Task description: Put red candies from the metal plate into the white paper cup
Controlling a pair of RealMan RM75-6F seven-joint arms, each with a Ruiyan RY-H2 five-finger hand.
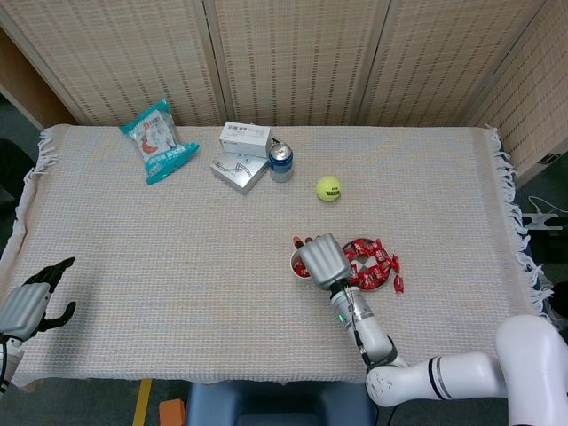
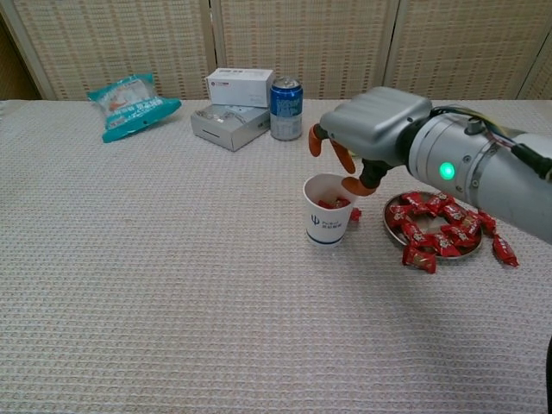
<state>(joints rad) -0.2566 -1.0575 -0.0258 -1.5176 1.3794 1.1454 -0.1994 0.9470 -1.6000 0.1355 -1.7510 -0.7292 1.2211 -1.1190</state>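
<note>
Now right robot hand (image 2: 362, 138) above white paper cup (image 2: 327, 210), fingers apart, holding nothing, palm down.

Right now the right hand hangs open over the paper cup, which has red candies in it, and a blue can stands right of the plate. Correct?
Not quite. The blue can stands left of the plate, behind the paper cup, as the chest view shows. The rest holds: the right hand hangs open over the cup, with red candies inside.

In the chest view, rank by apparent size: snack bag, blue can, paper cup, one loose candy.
1. Snack bag, largest.
2. Paper cup and blue can: the cup is nearer the camera, so unsure which is larger.
3. Loose candy, smallest.
</note>
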